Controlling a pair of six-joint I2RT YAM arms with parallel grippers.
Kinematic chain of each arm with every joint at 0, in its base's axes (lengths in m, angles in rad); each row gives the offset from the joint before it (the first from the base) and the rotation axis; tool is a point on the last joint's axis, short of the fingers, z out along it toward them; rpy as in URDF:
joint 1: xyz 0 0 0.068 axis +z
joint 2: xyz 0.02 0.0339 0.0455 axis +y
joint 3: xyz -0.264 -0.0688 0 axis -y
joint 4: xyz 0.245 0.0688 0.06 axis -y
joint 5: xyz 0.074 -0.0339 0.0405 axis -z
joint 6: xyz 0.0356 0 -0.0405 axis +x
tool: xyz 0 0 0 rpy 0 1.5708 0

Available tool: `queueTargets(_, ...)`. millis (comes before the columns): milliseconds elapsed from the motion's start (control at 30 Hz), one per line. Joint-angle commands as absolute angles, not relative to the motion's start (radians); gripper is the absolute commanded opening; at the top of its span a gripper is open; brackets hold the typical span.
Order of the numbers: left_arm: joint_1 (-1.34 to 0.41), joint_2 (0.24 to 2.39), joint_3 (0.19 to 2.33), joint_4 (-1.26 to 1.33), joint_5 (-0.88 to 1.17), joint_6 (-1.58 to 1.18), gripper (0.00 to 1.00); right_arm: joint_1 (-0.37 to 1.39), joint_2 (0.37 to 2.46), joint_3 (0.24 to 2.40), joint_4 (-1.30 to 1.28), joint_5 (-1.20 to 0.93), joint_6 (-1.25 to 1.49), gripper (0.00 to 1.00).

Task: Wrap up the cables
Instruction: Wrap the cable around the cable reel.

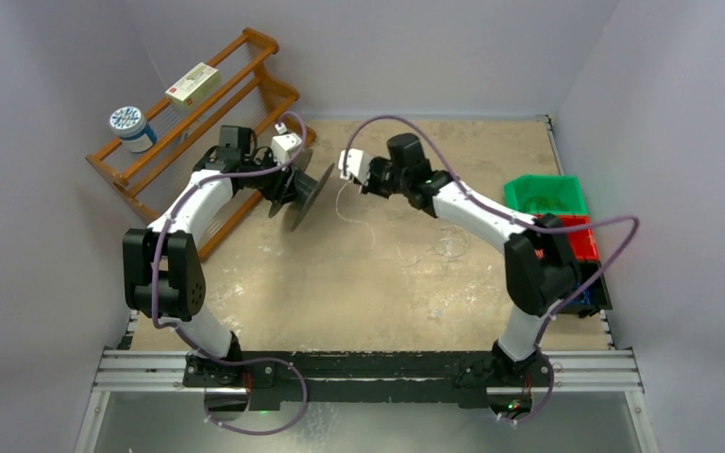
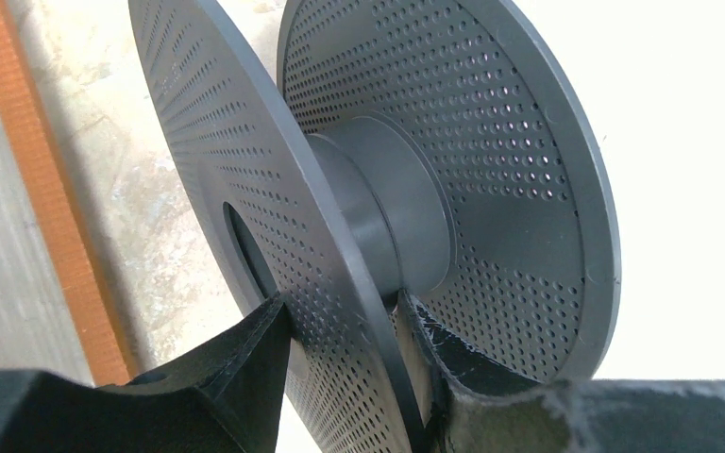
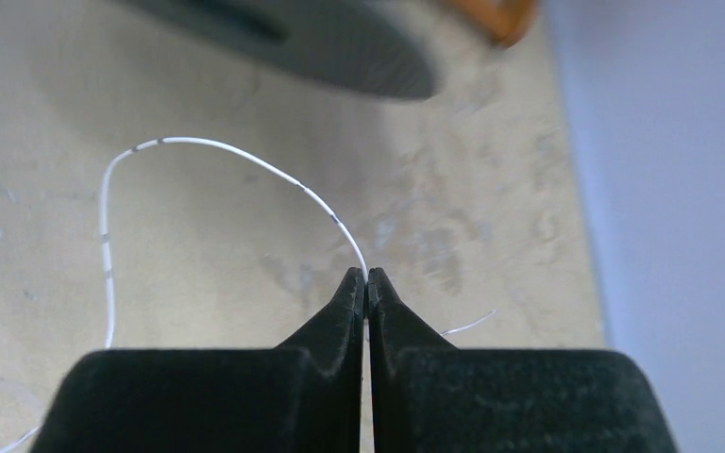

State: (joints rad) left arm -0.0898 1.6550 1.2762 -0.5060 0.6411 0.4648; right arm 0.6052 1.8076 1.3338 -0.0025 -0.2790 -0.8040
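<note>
A dark grey perforated spool [image 1: 300, 192] is held up off the table, its two flanges on edge. My left gripper [image 1: 280, 185] is shut on the spool's near flange [image 2: 245, 189], one finger [image 2: 236, 359] outside it and the other [image 2: 472, 368] between the flanges below the bare hub [image 2: 378, 208]. My right gripper [image 1: 342, 181] is just right of the spool and is shut on a thin white cable [image 3: 208, 143] at its fingertips [image 3: 366, 276]. The cable loops away to the left and down; a short end [image 3: 467, 326] sticks out right. More cable [image 1: 448, 245] lies tangled on the table.
A wooden rack [image 1: 198, 123] stands at the back left, behind the left arm, with a white box [image 1: 193, 83] and a round tin [image 1: 130, 127] on it. Green [image 1: 546, 193] and red [image 1: 585, 241] bins sit at the right edge. Walls close in on three sides.
</note>
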Motion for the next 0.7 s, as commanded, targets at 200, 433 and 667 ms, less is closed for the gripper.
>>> queueTargets(200,-0.119,1.658,1.41,-0.802,0.819,0.748,0.05,0.42,1.62,1.482,-0.154,-0.965,-0.593,0.0)
queueTargets(433,-0.193,1.612,1.41,-0.821,0.772,0.858,0.0,0.421,1.687,1.564,-0.344,-1.308,-0.589,0.0)
queueTargets(667,-0.287,1.517,1.373,-0.715,0.677,0.886,0.0,0.42,1.762,1.551,-0.399,-1.506,-0.575,0.0)
